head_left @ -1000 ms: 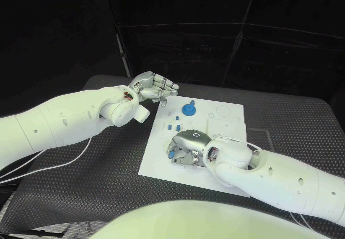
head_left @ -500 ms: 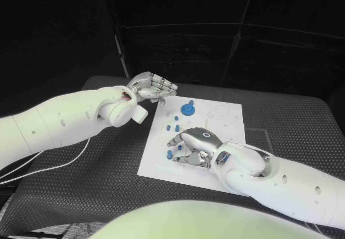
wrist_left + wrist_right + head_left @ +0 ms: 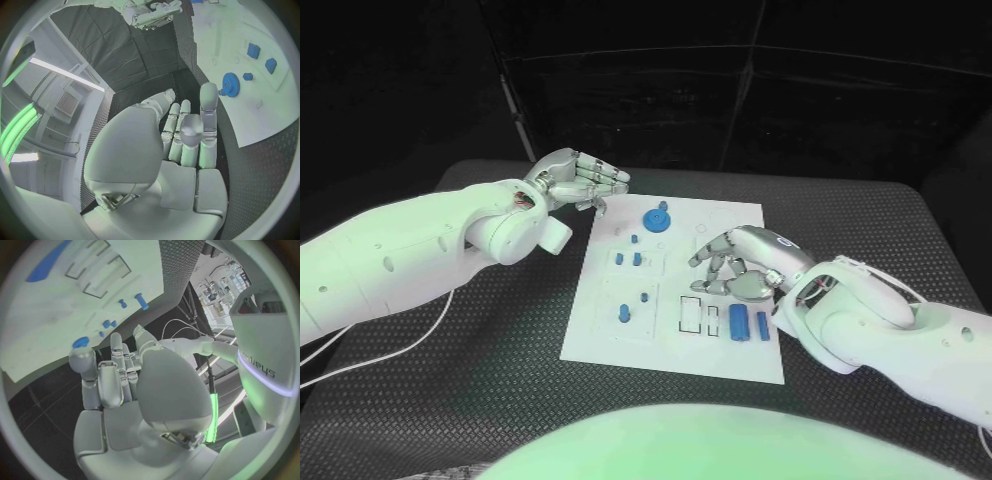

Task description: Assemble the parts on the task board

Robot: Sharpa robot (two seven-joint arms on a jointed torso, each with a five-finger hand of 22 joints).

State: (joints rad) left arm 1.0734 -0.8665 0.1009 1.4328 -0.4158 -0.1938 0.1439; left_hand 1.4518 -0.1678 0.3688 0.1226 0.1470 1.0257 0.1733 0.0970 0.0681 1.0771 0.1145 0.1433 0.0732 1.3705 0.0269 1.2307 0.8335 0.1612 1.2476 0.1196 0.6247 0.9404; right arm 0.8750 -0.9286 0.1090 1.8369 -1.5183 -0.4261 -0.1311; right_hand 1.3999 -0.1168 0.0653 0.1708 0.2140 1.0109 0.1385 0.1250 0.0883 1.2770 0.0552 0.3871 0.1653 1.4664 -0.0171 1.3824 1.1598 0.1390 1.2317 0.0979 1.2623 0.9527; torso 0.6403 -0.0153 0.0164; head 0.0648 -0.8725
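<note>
The white task board (image 3: 733,355) lies mid-table on the black ribbed mat (image 3: 473,370). On it, toward 12 o'clock, sits a blue gear (image 3: 656,219) with a raised hub. Below that, around 10 o'clock of the board's centre, a small blue stud (image 3: 635,239) and a pair of short blue pegs (image 3: 627,259) stand side by side. A blue peg (image 3: 622,314) and a smaller blue stud stand toward 8 o'clock. Toward 5 o'clock, two dark-outlined rectangular recesses (image 3: 700,314) are cut into the board, and just beside them two blue bars (image 3: 749,323) lie lengthwise; whether these are seated in slots cannot be told.

The right hand (image 3: 737,266) hovers over the board at about 3 o'clock, above the recesses, its fingers curled loosely inward; nothing shows in its grasp. The left hand (image 3: 574,180) is held off the board's 11 o'clock corner, fingers curled in on nothing.

Against a second ago, the right hand has lifted away from the board's near left part, where it was pressed down over the pieces, and moved toward 3 o'clock; the two blue bars now lie uncovered. The left hand keeps its place by the corner. The whole picture has shifted, so the camera moved.
</note>
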